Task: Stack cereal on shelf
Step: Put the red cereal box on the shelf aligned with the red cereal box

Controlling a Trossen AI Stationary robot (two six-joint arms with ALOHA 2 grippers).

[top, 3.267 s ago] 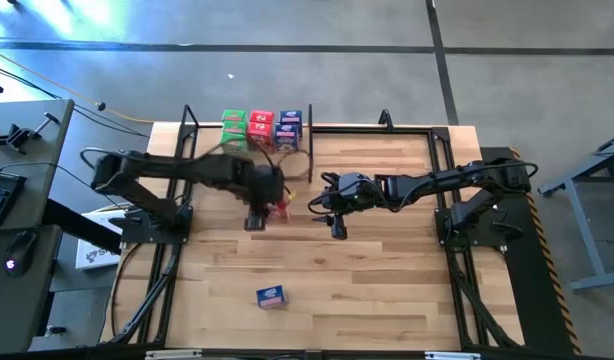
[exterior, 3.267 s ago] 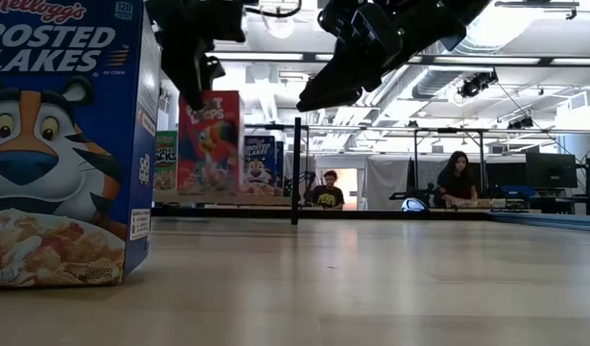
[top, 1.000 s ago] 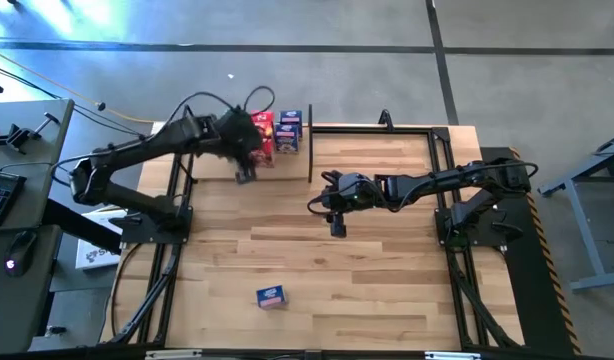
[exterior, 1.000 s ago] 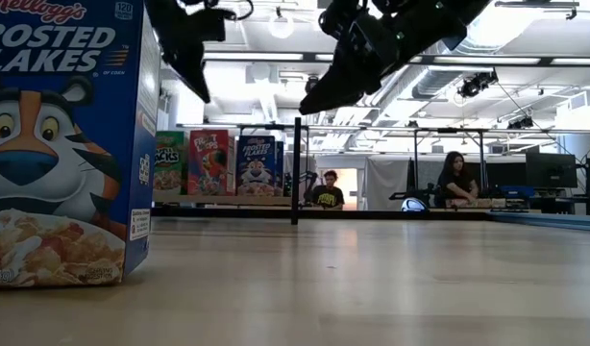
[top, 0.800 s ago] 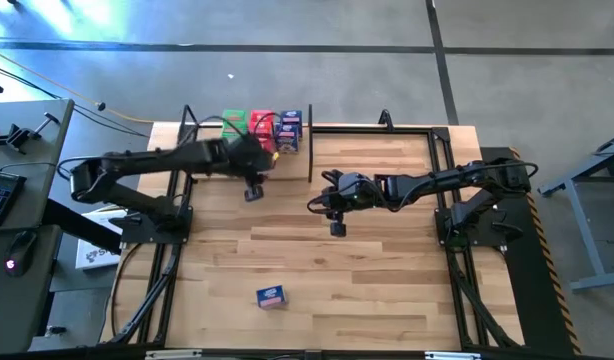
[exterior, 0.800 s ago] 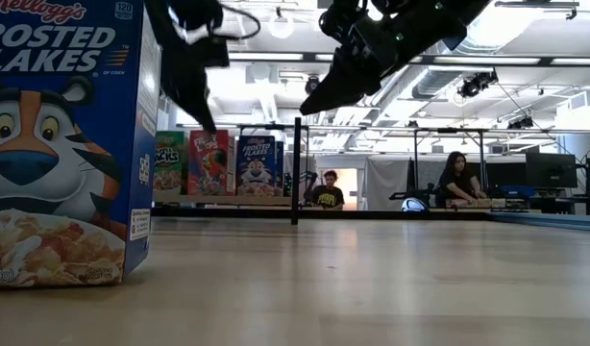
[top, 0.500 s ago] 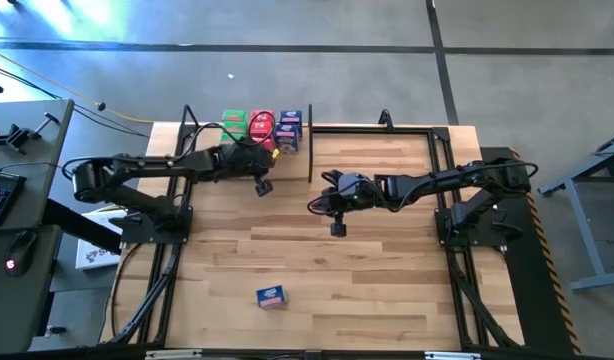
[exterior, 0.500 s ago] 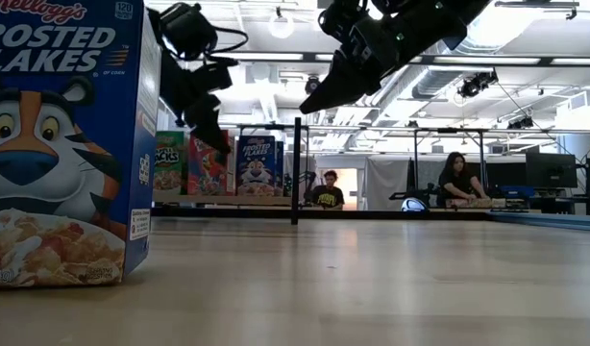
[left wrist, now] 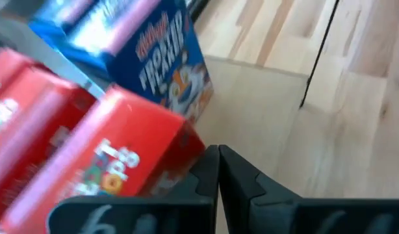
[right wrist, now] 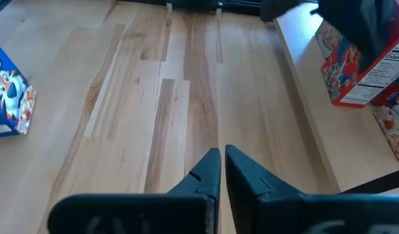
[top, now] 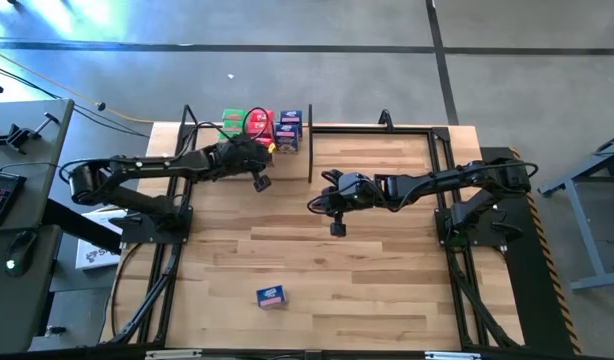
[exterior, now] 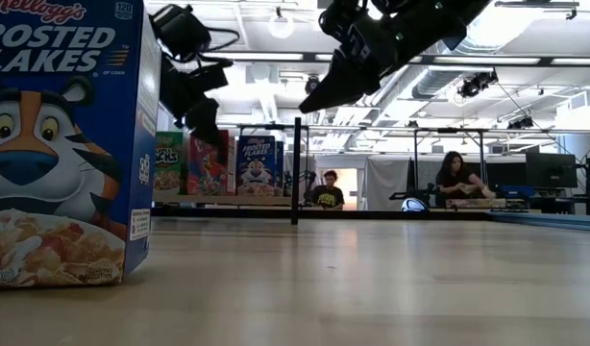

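While one blue box (top: 271,296) lies alone on the near part of the worktop (top: 387,290), I judge the job mostly done but not finished: that stray carton has yet to reach the shelf (top: 287,155) at the far left corner. On the shelf I see green (top: 233,122), red (top: 262,124) and blue (top: 290,126) cereal boxes in a row, left to right; how many are stacked in each pile I cannot tell. My left claw (top: 260,183) hangs just in front of the red pile, its fingers pressed together and holding nothing. My right claw (top: 335,229) waits over mid-worktop, likewise closed and empty.

In the low view the close box (exterior: 69,144) reads "Kellogg's Frosted Flakes" with a tiger. The far row shows a green carton ending in "CKS" (exterior: 167,161), a red one (exterior: 208,163) I cannot read, and a blue Frosted Flakes (exterior: 257,164).
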